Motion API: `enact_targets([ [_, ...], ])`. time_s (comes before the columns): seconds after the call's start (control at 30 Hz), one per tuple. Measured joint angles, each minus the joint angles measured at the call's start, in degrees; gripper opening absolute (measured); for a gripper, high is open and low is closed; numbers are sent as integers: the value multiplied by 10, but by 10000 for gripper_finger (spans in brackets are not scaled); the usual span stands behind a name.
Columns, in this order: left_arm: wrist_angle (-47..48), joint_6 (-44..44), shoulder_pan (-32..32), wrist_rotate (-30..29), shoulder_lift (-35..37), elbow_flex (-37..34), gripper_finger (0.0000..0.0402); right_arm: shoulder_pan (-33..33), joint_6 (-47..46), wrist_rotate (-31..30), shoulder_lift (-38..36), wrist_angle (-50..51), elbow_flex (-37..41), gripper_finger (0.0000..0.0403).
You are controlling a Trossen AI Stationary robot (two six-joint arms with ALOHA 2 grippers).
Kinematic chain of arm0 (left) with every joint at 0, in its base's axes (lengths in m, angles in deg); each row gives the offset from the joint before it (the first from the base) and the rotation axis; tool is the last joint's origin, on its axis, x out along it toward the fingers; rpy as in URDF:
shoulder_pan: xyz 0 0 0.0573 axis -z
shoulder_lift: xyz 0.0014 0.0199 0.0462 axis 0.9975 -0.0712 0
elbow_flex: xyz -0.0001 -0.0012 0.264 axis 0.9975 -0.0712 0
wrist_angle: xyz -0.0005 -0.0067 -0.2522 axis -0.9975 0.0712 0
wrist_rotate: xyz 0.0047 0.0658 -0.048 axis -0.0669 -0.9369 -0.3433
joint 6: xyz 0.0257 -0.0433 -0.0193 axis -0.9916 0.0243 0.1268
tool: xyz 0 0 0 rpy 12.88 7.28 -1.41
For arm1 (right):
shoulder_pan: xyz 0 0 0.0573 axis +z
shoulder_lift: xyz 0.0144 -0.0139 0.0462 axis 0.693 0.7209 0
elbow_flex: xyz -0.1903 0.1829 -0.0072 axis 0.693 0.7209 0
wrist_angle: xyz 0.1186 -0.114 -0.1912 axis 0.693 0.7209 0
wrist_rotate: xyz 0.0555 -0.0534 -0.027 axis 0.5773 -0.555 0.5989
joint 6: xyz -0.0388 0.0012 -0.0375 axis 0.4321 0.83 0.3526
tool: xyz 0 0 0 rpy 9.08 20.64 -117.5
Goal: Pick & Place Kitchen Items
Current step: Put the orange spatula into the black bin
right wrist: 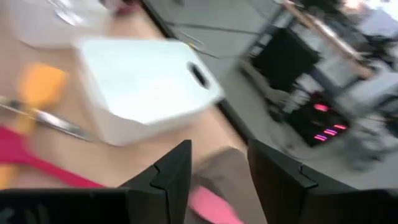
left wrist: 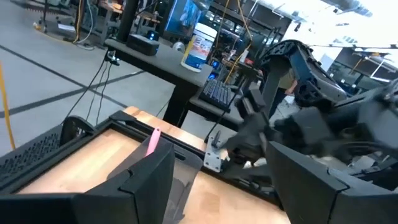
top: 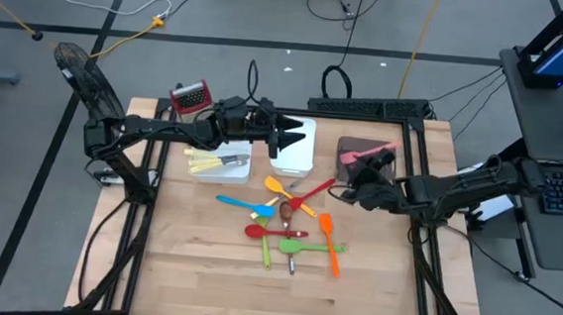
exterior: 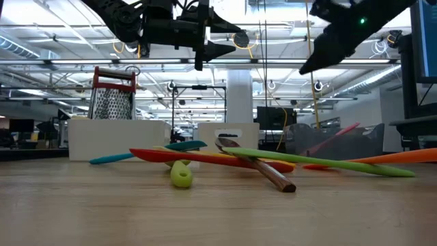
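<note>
- We see utensils (top: 292,226) scattered on the wooden table (top: 204,271), cables across the grey floor (top: 56,112).
- Left gripper (top: 298,132) jaws spread, empty, above the white tray (top: 296,157).
- Right gripper (top: 347,189) jaws parted, empty.

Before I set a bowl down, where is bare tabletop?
Free: the wooden table's near strip, below the heap of coloured utensils, and its left edge beside the white rectangular tray. Crowded: the centre heap and the trays behind.

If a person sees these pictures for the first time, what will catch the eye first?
Probably the bright pile of utensils at the middle of the table, red, orange, green and blue, lying crossed over each other. Next, the left gripper, open above the white tray, and the right gripper beside the brown tray, which holds a pink utensil.
</note>
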State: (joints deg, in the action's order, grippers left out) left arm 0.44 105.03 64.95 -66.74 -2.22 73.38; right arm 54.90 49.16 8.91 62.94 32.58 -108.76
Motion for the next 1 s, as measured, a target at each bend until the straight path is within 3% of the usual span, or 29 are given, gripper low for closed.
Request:
enact_targets([
  [0.1,1,-14,0,5,0,0,257,24,0,33,0,-41,0,153],
  [0.2,1,-35,-3,56,0,0,257,48,-2,72,0,-77,0,153],
  [0.37,5,-43,-13,168,0,0,257,79,-119,104,0,-83,0,153],
  [0.6,47,-40,-18,255,1,0,257,106,-220,178,0,-78,0,153],
  [0.8,132,-84,4,241,24,0,257,112,-266,308,0,-64,0,153],
  [1.0,153,-116,38,145,66,0,258,112,-341,427,0,12,0,153],
])
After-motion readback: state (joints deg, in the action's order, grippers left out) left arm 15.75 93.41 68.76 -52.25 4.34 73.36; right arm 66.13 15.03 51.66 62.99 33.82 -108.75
